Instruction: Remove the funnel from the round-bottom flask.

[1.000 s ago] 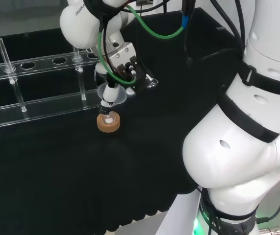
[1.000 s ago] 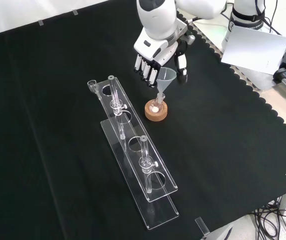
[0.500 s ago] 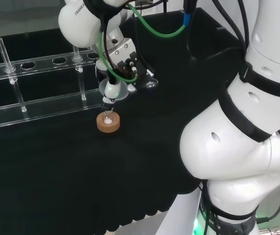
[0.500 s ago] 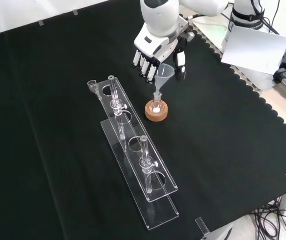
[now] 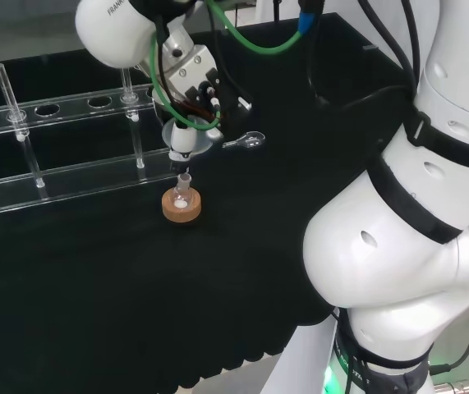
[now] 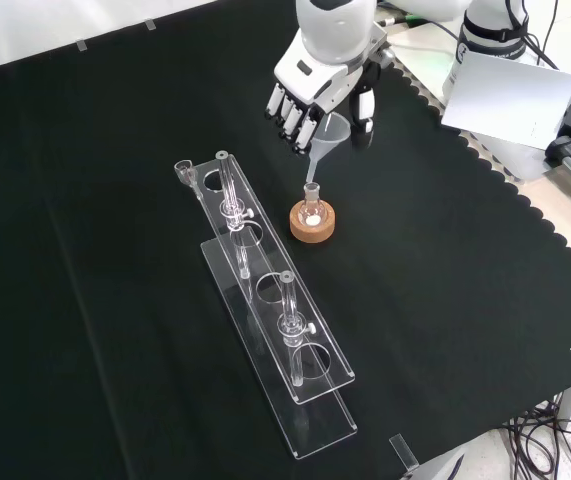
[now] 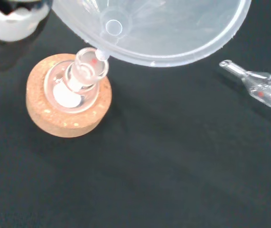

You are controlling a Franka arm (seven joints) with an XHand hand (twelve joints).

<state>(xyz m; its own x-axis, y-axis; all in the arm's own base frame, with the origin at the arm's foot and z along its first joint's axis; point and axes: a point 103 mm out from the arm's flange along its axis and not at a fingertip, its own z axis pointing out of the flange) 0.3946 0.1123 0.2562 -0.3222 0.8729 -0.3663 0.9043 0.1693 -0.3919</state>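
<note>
funnel (image 6: 330, 141) above flask (image 6: 311, 208) | flask on cork ring (image 6: 312, 222) | rack (image 6: 265, 310) left, front view

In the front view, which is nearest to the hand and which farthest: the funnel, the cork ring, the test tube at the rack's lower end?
Measured from the hand:
1. Funnel, held in the fingers, just below the palm.
2. Cork ring, lower, under the funnel's tip, carrying the round-bottom flask.
3. Test tube, farthest, low in the rack, left of the ring.
</note>
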